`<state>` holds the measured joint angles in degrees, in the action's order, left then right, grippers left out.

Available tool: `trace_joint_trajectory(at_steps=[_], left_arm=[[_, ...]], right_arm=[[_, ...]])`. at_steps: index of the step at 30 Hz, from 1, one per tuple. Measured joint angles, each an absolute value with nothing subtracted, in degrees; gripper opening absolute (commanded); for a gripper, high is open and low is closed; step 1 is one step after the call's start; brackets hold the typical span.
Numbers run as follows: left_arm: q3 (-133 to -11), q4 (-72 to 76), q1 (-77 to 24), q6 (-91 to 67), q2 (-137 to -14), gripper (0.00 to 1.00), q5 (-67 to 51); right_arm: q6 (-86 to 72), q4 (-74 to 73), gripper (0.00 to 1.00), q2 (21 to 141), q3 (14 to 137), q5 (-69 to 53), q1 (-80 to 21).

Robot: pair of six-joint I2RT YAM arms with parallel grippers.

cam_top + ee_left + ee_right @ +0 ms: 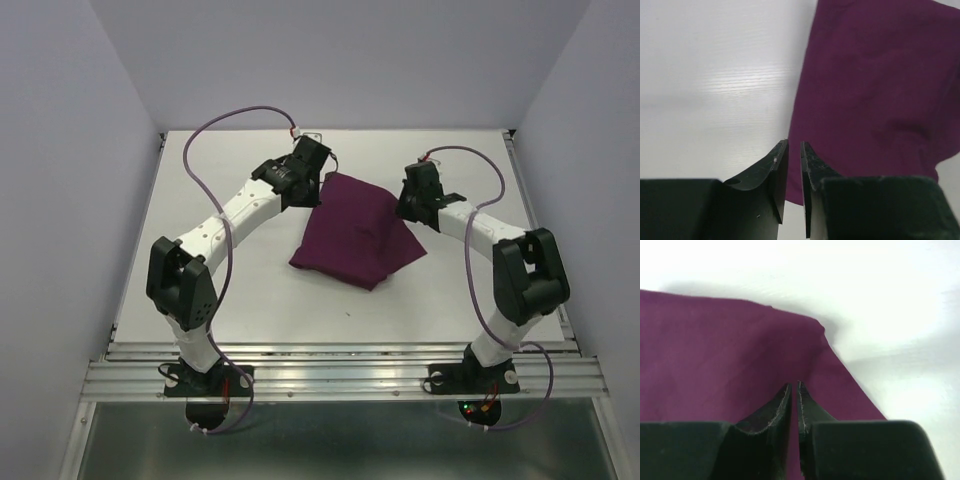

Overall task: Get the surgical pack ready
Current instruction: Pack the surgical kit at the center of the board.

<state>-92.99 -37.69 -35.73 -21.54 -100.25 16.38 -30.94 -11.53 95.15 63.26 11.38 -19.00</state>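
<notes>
The left gripper (794, 142) has its jaws parted by a narrow gap, with nothing between them. Its two dark fingers (777, 165) hang right at the edge of the purple cloth wrap (875, 100). The cloth spreads away on one side of the tips and the bare white table (715, 75) on the other.

The right gripper (794, 384) is open only a thin slit and nothing is visibly pinched. Its tips are over the wrap (715, 350), near a folded corner.

From above there is one wrap (360, 230), folded into a lumpy bundle at mid-table. There are two arms, one on each side of it. The left gripper (310, 165) is at the bundle's far left corner and the right gripper (415, 195) at its right edge. A purple cable (200, 160) loops over each arm, two in all.
</notes>
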Motion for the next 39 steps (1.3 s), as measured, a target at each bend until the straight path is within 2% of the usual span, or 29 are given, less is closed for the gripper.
trace_joint_trajectory(at_steps=[13,20,21,22,25,31,34,39], left_arm=[[-93.78,-35.94,-38.54,-22.13,-100.44,0.28,11.31],[-99.42,-36.05,-42.17,-22.06,-106.8,0.3,10.55],[-100.4,-36.01,-43.2,-22.06,-108.25,0.31,10.48],[-101.14,-35.94,-43.97,-22.06,-109.38,0.39,10.33],[-103.15,-36.12,-46.76,-22.06,-113.3,0.51,9.89],[-107.28,-36.75,-50.63,-22.04,-121.19,0.52,10.81],[-108.6,-37.34,-51.46,-21.87,-123.52,0.59,10.81],[-114.5,-38.54,-51.7,-21.69,-127.68,0.59,10.87]], right_arm=[[-31.29,-10.13,0.09,115.92,77.84,6.92,-18.44],[-31.55,-9.74,0.11,116.22,77.45,5.32,-17.32],[-31.51,-9.65,0.13,115.52,76.77,5.23,-16.88],[-31.48,-9.5,0.16,114.28,75.29,5.17,-16.34],[-31.31,-9.82,0.21,108.16,69.89,5.3,-13.43],[-30.46,-9.3,0.32,90.45,57.93,6.7,-3.11],[-29.71,-9.21,0.33,84.36,52.71,7.94,-1.08],[-29.36,-9.82,0.34,80.12,47.05,7.62,-1.74]])
